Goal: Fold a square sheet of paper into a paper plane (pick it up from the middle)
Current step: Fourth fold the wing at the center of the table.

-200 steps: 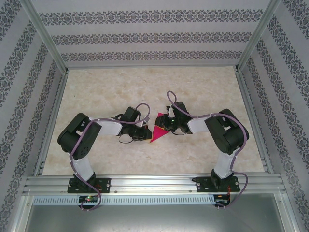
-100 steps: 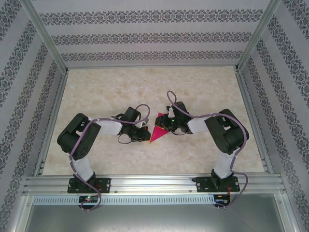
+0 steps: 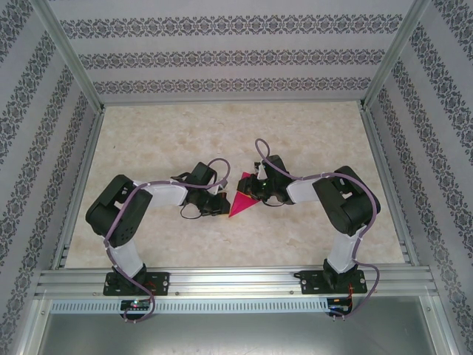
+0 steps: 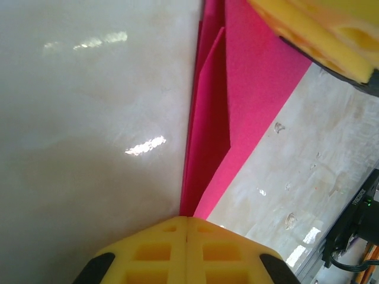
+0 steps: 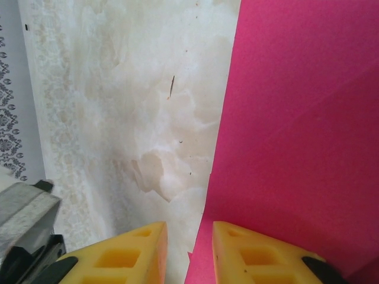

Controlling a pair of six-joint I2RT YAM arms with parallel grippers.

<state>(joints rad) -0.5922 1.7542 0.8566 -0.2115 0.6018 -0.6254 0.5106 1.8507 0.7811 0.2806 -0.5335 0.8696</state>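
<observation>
The square sheet of paper [image 3: 241,201], bright magenta-pink, lies folded into a pointed triangle at the table's middle, between both arms. My left gripper [image 3: 225,202] is at its left edge. In the left wrist view its yellow jaws [image 4: 188,218] are pressed together on the folded paper [image 4: 237,89], whose layers run away from the tips. My right gripper [image 3: 252,194] is at the paper's upper right. In the right wrist view it [image 5: 189,228] stands slightly open, the paper [image 5: 302,118] edge running between the fingers and one finger over the sheet. A right fingertip [image 4: 320,35] shows above the paper.
The marble-patterned table [image 3: 310,140] is ringed by an aluminium frame [image 3: 236,279] with patterned walls close on three sides. Open tabletop lies behind and to both sides of the arms. A brownish stain [image 5: 151,171] marks the surface beside the paper.
The left arm's elbow has drifted slightly to the left and down. The paper and the right arm stay where they were.
</observation>
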